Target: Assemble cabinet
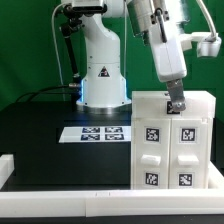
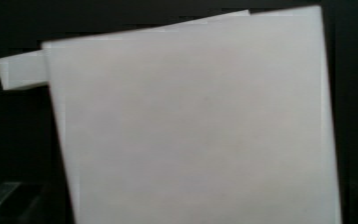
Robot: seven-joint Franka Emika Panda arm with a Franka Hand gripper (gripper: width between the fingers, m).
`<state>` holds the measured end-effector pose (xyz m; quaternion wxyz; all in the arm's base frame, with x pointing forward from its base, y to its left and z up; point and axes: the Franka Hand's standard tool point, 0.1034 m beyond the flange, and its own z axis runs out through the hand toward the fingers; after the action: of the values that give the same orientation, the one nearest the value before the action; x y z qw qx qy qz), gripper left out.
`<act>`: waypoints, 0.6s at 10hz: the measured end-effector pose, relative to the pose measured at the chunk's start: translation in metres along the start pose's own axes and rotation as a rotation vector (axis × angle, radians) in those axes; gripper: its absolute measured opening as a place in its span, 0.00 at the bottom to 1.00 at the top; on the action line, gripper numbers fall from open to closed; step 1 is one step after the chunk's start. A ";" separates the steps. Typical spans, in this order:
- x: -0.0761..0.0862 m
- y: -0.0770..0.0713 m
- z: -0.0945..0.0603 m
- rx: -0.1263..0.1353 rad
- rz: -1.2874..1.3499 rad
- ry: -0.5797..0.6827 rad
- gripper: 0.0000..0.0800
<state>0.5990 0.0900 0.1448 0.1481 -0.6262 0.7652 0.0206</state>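
Observation:
The cabinet is a tall white box standing at the exterior view's right, near the table's front. Its panelled front carries black-and-white tags and small raised handles. My gripper hangs slightly tilted at the cabinet's top edge, its dark fingertips at or just behind the upper rim. The jaws are seen edge-on, so their gap does not show. In the wrist view a broad white cabinet panel fills nearly the whole picture, with a small white stub jutting from one side. The fingers are not clearly seen there.
The marker board lies flat on the black table in front of the robot's white base. A low white rail runs along the table's front and the exterior view's left. A green backdrop stands behind.

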 end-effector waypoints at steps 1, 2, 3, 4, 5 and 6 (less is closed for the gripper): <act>-0.003 -0.001 -0.003 0.006 -0.012 -0.003 1.00; -0.006 -0.003 -0.008 0.013 -0.022 -0.009 1.00; -0.008 -0.005 -0.011 0.019 -0.030 -0.012 1.00; -0.007 -0.004 -0.009 0.016 -0.033 -0.011 1.00; -0.007 -0.003 -0.008 0.014 -0.036 -0.010 1.00; -0.007 -0.003 -0.008 0.014 -0.040 -0.010 1.00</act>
<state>0.6014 0.0942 0.1550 0.1568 -0.6403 0.7518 0.0153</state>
